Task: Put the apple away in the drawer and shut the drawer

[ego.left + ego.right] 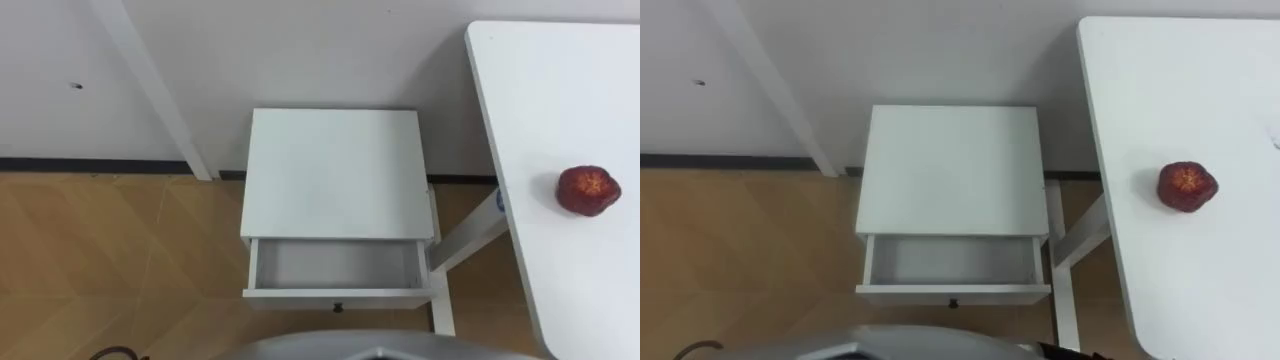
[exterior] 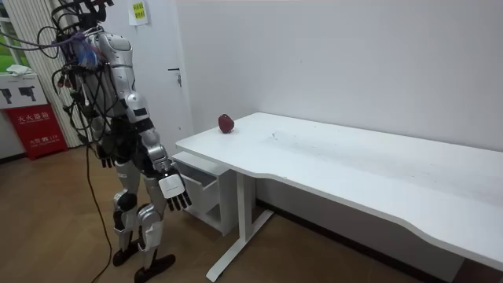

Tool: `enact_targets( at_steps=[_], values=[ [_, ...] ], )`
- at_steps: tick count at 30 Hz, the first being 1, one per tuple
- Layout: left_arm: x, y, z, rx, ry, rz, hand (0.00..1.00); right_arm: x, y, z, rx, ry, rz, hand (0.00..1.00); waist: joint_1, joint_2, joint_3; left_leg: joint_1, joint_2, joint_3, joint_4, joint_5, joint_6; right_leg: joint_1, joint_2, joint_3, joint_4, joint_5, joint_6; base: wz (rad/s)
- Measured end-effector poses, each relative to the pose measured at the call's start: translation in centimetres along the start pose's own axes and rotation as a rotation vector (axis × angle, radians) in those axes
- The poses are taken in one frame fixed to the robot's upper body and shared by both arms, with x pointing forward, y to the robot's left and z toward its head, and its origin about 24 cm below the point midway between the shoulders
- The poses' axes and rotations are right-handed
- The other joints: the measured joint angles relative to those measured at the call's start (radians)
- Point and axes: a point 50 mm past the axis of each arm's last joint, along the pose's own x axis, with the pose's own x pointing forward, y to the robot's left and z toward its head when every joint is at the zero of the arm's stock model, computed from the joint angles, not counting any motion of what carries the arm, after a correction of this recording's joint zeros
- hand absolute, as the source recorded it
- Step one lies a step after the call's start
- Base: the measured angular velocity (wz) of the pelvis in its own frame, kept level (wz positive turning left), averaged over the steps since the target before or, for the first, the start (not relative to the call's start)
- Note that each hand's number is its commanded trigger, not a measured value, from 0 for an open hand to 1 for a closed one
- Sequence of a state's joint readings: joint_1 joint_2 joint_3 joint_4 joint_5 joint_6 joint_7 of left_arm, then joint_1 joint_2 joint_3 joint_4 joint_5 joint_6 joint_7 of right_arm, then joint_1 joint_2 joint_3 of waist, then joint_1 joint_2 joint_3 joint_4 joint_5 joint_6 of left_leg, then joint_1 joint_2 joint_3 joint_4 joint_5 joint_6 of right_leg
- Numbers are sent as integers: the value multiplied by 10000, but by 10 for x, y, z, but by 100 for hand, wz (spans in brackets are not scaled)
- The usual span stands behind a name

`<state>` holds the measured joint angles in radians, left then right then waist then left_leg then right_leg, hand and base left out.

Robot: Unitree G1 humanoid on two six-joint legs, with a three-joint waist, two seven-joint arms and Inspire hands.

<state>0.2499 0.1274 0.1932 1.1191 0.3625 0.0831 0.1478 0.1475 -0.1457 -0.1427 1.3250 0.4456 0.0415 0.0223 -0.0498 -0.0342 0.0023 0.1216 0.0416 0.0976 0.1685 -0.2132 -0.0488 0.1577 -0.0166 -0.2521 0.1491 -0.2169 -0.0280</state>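
Note:
A red apple [image 1: 588, 190] lies on the white table [image 1: 560, 90] at my right, close to its left edge. Straight ahead stands a white nightstand [image 1: 338, 170] against the wall. Its drawer [image 1: 338, 268] is pulled open toward me and holds nothing. In the room view I stand in front of the nightstand with the apple [image 2: 225, 123] on the table's near corner. My right hand [image 2: 174, 191] hangs at my side with relaxed fingers, holding nothing. My left hand [image 2: 104, 161] hangs low on my far side.
A slanted white table leg [image 1: 470, 235] runs down right beside the nightstand. A white door frame stands in the wall to the left. Wooden floor [image 1: 110, 260] lies open left of the nightstand. A red fire extinguisher box is off to my left.

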Motion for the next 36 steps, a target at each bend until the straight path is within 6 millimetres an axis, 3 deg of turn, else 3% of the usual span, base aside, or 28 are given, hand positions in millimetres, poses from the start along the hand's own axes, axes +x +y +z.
enact_targets(
  at_steps=[6, 9, 14, 17, 19, 23, 29, 36],
  values=[
    [0, -1, -2, -194, 114, -39, 0, 0, -1, -4, 442, 87, 191, 0, 24, 46, -10, -18, 8, 137, 16, 0, 3, -100, 4, 102, -115, -9, 11, -2],
    [0, -1, -3, -642, 200, -88, 0, 0, -1, -5, 1466, 94, 211, 0, -7, 86, -24, -59, 10, 133, -16, 1, 5, -147, 17, 120, -71, 5, 4, -3],
    [0, 2, -6, -1309, 243, 57, 0, -1, -7, -1, 5295, -233, 23, 0, -55, 154, -4, -11, 37, 268, -23, 1, 5, -148, 25, 307, 35, 6, 3, -10],
    [1, 8, -4, -1425, 171, 359, 0, -2, -14, 12, 8626, -803, -261, 0, -336, 112, -5, 92, 29, 385, -59, 0, 4, -142, 8, 354, 31, 6, 3, -3],
    [1, 9, -4, -1553, 151, 413, 0, -3, -19, 20, 9993, -1168, -328, 0, -416, 124, 20, 124, 27, 429, -68, 0, 5, -126, 9, 449, 31, 6, 4, -12],
    [1, 10, 0, -1840, 47, 536, 0, -7, -29, 49, 12837, -2133, -613, 0, -648, 35, -11, 27, 29, 664, -53, 0, 5, -270, -3, 564, 45, 3, 9, -9],
    [2, 23, -1, -1834, -77, 900, 0, -19, -46, 76, 14967, -2973, -1225, 0, -882, -139, -30, -57, 32, 664, -33, 1, 5, -387, 10, 582, 120, 3, 14, 1],
    [3, 33, 9, -1824, -593, 1177, 0, -32, -56, 96, 15707, -3374, -1818, 0, -920, -157, -40, -381, 24, 671, -10, 2, 7, -749, 13, 620, 308, 3, 14, -2]
  ],
)
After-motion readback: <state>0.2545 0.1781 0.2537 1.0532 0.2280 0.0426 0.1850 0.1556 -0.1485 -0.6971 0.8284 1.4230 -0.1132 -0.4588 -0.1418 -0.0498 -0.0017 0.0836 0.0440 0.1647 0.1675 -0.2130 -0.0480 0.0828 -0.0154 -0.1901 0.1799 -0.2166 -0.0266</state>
